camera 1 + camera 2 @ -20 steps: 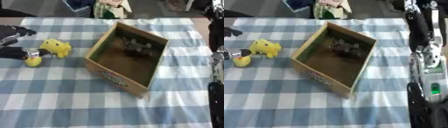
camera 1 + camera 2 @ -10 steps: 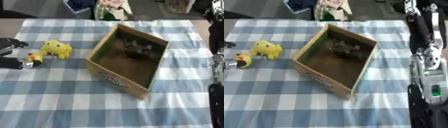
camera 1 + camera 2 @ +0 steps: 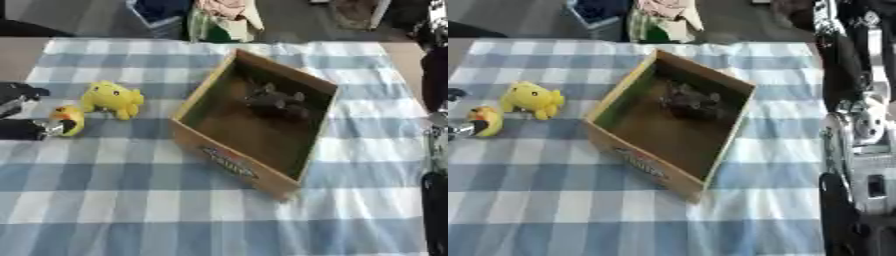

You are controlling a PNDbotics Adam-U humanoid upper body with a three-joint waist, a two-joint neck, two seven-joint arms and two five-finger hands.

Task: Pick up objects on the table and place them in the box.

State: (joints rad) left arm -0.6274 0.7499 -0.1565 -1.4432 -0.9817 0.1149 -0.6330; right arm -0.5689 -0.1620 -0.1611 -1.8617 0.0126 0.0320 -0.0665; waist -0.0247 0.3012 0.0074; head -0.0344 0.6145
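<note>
At nine o'clock on the counter point(image 3: 131, 210), which wears a blue and white checked cloth, our left hand point(image 3: 22, 112) comes in from the edge and stands at the small yellow and orange toy point(image 3: 68, 119). Just beside this toy, toward one o'clock from it, lies the bigger yellow plush toy point(image 3: 112, 98). The box point(image 3: 229, 160) stands open in the middle, set askew, and a dark object point(image 3: 276, 99) already lies inside near its far wall.

We judge that the step in hand is the taking of the small toy. To do it well, we should bring the fingers round the body of the toy and not only its near end, lift straight up so that the plush neighbour is not dragged, and then carry it toward three o'clock over the near wall of the box before letting go (the wall is tall, so the lift must clear it).

Our left fingers seem to stand apart, one dark part above the toy and one below it with a silver tip touching its side; whether they already clamp it we cannot tell. Our right hand and the right arm point(image 3: 859, 130) show at three o'clock.
</note>
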